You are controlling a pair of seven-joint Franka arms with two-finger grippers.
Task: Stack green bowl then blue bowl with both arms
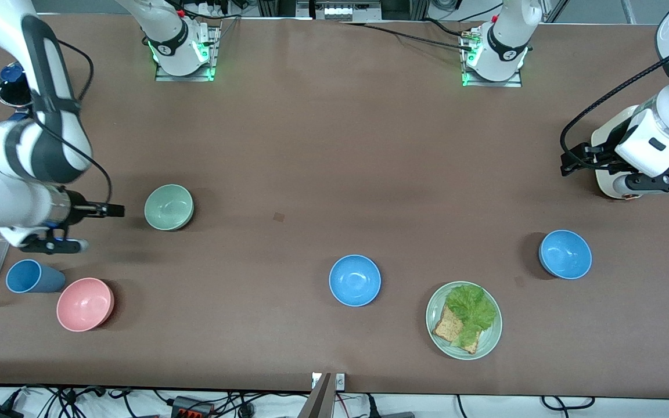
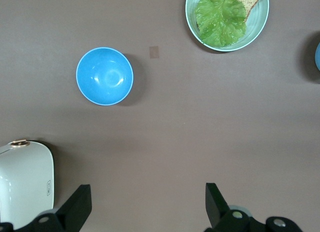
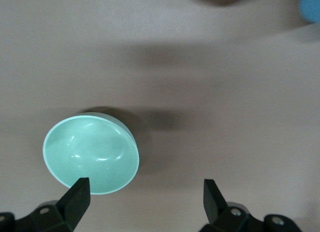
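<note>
I am just starting. My right gripper [image 3: 142, 199] is spread wide and empty, with the green bowl [image 1: 169, 207] just beside it. My left gripper [image 2: 147, 207] waits, spread too, near a blue bowl [image 2: 104, 76]. Next I go down on the green rim.

The front view looks down from high across the table [image 1: 311, 145] toward both robot bases. Each wrist view looks straight down, closer in. The left wrist view shares a blue bowl [image 2: 104, 76] [image 1: 565, 254] below its fingertips; the right wrist view shares the green bowl [image 3: 90, 154] [image 1: 169, 207].
</note>
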